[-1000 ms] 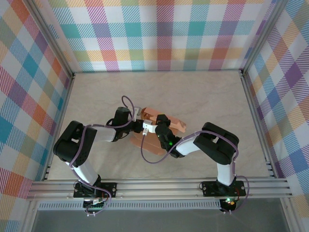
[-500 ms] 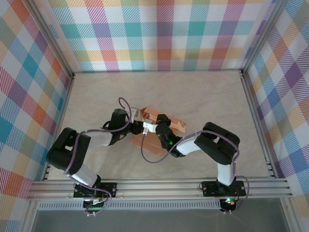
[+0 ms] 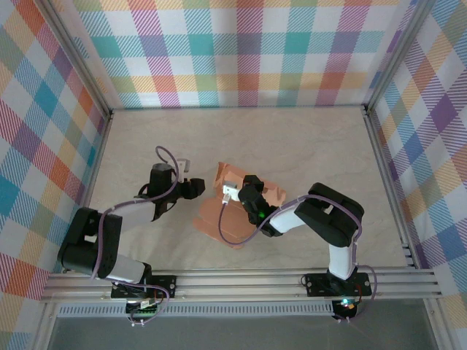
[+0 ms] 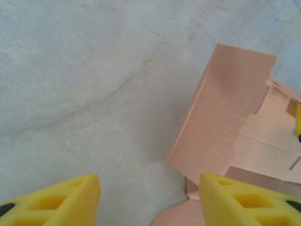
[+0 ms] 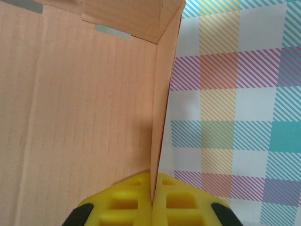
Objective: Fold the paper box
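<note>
Judging from the top view, which arm is nearer the paper box?
— The right one. The right gripper sits on it, fingers pressed together on the top edge of one raised wall. Its wrist camera shows the thin card pinched between the yellow pads, with the box floor spreading to the left of that wall
— And the left gripper?
— Apart from the card, off its left side over the bare table. Its fingers are spread wide with nothing between them
— So which way does the box lie from it?
— Ahead and to the right in its wrist view. A second upright flap stands nearest, one broad face turned toward that claw. The sheet as a whole lies mid-table, stretched slantwise from near-left to far-right
— Then the coming move?
— My guess is that the left arm must travel rightward to reach that near flap while the right one pins its wall, so the gap to close looks mostly sideways
</note>
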{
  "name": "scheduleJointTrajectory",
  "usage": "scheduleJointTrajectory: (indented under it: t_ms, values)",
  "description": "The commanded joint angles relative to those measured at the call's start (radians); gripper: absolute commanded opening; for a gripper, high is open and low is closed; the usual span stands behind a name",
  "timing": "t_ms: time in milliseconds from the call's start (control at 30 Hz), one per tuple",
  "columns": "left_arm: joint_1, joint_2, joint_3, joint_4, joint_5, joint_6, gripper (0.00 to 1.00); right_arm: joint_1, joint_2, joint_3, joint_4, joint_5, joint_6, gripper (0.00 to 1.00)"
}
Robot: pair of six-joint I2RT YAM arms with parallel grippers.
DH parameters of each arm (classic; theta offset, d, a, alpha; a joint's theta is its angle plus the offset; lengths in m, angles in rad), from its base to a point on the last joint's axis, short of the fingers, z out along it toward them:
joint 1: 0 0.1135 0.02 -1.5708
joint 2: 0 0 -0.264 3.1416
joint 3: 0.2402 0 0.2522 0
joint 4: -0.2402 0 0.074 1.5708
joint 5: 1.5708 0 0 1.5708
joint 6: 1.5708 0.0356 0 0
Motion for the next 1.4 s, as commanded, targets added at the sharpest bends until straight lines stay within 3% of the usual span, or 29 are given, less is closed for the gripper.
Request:
scheduleJointTrajectory:
  t_ms: [0,800,900,1067,1267,1367]
  values:
    - [0.01,0.061,0.075,-0.047,0.005,0.015,0.55,0.003,-0.003,-0.023,-0.021,-0.016,-0.02,0.0]
    - [0.022,0.124,0.133,-0.063,-0.014,-0.011,0.55,0.003,-0.139,0.028,0.006,-0.041,-0.136,0.0]
    - [0.022,0.129,0.137,-0.062,-0.008,-0.011,0.55,0.003,-0.175,0.039,-0.08,-0.054,-0.084,0.0]
    - [0.022,0.131,0.137,-0.062,-0.006,-0.005,0.55,0.002,-0.271,0.104,-0.46,-0.142,0.126,0.0]
    - [0.022,0.136,0.136,-0.052,0.005,-0.008,0.55,-0.001,-0.27,0.106,-0.468,-0.144,0.108,0.0]
    - [0.022,0.138,0.137,-0.055,0.007,-0.006,0.56,-0.004,-0.301,0.143,-0.607,-0.199,0.19,0.0]
